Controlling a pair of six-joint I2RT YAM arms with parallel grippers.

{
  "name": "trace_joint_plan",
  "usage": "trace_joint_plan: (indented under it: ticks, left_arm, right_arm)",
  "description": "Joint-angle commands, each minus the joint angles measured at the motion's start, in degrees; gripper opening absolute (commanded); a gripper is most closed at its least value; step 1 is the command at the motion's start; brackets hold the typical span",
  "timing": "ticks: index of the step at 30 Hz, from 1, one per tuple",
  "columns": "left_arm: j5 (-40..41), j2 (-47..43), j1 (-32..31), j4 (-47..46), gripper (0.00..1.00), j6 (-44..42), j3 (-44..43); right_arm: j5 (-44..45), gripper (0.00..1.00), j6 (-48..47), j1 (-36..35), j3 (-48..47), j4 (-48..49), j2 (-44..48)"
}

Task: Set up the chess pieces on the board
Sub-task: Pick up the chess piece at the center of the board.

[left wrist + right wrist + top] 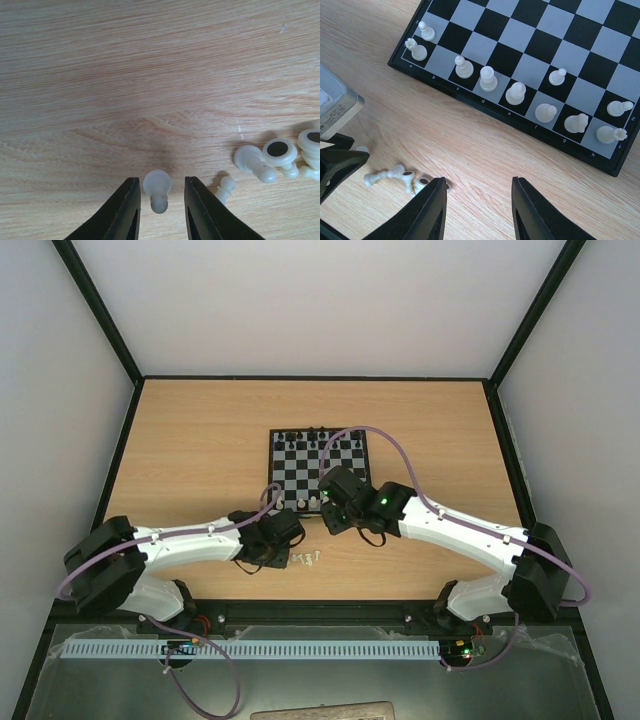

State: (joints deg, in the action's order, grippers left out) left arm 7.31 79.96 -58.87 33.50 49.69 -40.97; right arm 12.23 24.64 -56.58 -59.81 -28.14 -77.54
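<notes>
A white pawn (158, 189) is seen standing upright between the parted, untouching fingers of the left gripper (160, 181), on the wooden table (150, 65). More loose chess pieces (277, 155) are scattered just beside it. Others are stood along the near ranks of the board (522, 32). The right gripper (477, 185) is held spread wide over wood beside the board.

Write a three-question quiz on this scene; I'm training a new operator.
1. True or false: the left pincer is shut on a piece.
2. On the board, which near-row file has no white piece? A) b B) d C) g
3. What does the right pincer hold?
Key: 1 false, it is open around a standing piece; 2 A; 3 nothing, it is open.
</notes>
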Motion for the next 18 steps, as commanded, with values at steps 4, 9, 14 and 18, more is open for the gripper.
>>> trace_joint_plan:
  ticks: [4, 9, 14, 18]
  left_arm:
    - [1.6, 0.6, -0.3, 1.9, 0.22, -0.4, -1.5]
    - [1.4, 0.7, -0.4, 2.5, 0.06, -0.6, -1.4]
    - [1.3, 0.3, -0.3, 3.3, 0.02, -0.7, -1.7]
    - [3.2, -0.1, -0.2, 5.4, 0.02, -1.4, -3.7]
  right_arm:
    - [0.0, 0.36, -0.6, 0.3, 0.6, -0.3, 0.8]
    - [0.2, 0.36, -0.7, 0.3, 0.6, -0.2, 0.3]
    - [0.0, 0.36, -0.8, 0.3, 0.3, -0.4, -0.1]
    - [0.1, 0.36, -0.8, 0.2, 0.1, -0.5, -0.2]
